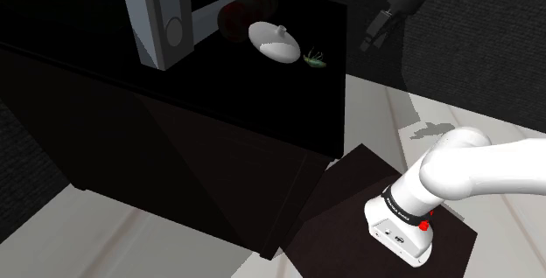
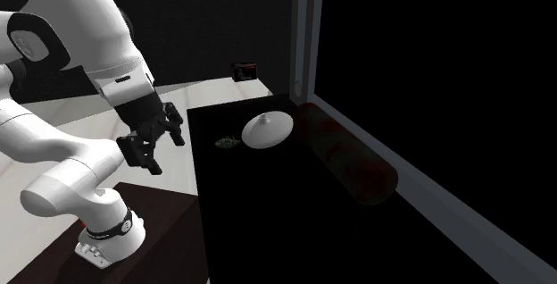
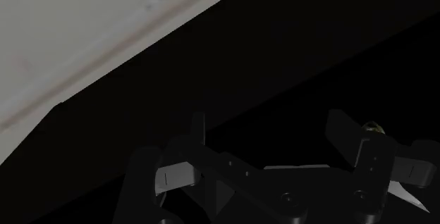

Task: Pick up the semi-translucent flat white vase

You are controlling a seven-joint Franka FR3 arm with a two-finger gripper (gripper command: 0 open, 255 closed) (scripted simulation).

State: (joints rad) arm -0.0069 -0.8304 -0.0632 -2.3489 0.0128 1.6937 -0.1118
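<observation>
Our hand (image 1: 370, 44) hangs out past the counter's (image 1: 219, 114) edge, above the pale floor (image 1: 381, 101), with its fingers (image 3: 195, 127) spread apart and nothing between them. The vase (image 1: 273, 42) sits on the counter well ahead of the hand. A small green thing (image 1: 315, 58) lies between the two, just beside the vase. Beyond the vase, farther from the hand, lies a dark red cylinder (image 2: 353, 162), close to it.

The vase is a flattened white body with a short nub of a neck on top. We judge it light and stiff, with a smooth skin that could slip, and likely to chip or crack if pinched hard or knocked. Its broad face looks too wide to span, so we would take it across its thin way or at the neck, coming down from above and closing gently. We would also keep the fingers clear of the green thing on the way in.

The counter is plain black and flat. A pale grey frame (image 1: 157, 14) stands at its far side, past the vase, with black areas behind it. The arm's dark stand (image 1: 350, 180) sits on the floor of pale boards.
</observation>
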